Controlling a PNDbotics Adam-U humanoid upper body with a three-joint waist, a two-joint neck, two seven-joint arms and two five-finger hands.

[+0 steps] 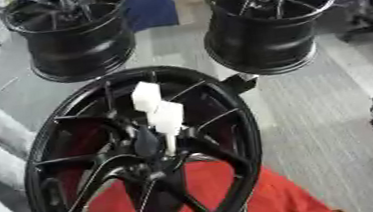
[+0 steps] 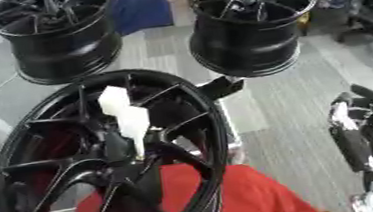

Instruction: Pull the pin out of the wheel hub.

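Grey carpet floor [image 1: 314, 113], red cloth [image 1: 235, 193]

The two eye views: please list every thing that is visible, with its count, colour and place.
wheel hub: one, black, near centre, lying flat, its spoked face up.
pin: one, white, sticking out near the hub's middle.
red cloth: one, red, behind and below the near hub.
far wheels: two, black, on the grey floor behind.
blue cloth: one, blue, between the far wheels.
right hand: one, black and silver, right edge, idle; its fingers are bent.
left hand: black fingers at the left edge.
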